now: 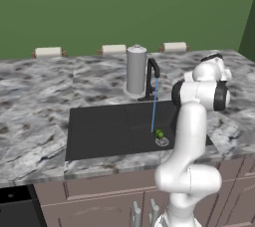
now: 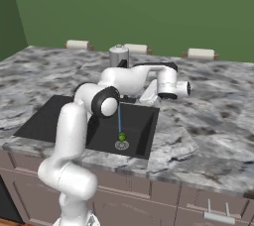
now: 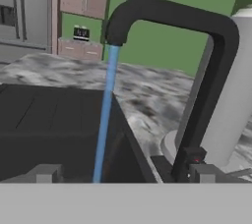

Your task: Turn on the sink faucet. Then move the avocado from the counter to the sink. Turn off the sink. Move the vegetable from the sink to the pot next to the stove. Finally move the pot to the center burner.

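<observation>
Hand view looks along the wide-open, empty gripper [image 3: 123, 173] at the slim black gooseneck faucet [image 3: 197, 36], whose blue water stream [image 3: 106, 115] falls into the matte black rectangular sink [image 1: 104, 129]. Just behind the faucet stands a tall grey cylinder canister [image 1: 136, 69]. Left base view shows the small dark-green avocado [image 1: 159, 134] on the silver drain, near the basin's front right edge, with open basin floor to its left. Marbled grey-and-white bench [image 1: 35, 101] surrounds the sink.
</observation>
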